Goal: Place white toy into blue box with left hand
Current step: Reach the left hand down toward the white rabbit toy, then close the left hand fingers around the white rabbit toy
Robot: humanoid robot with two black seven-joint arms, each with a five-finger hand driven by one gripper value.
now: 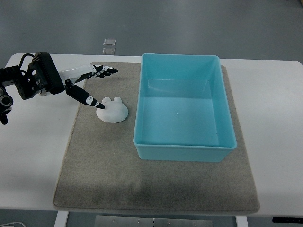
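The white toy [112,110] is a rounded shape with two small ears, lying on the grey mat [104,165] just left of the blue box [183,146]. The blue box is open and empty. My left hand [94,85] comes in from the left edge and is open. Its fingers [102,71] stretch out to the right above the toy, and its thumb [90,100] points down at the toy's left edge, close to it or just touching. The hand holds nothing.
The mat lies on a white table [33,156]. Two small clear square pieces [109,46] lie at the table's far edge, beyond the hand.
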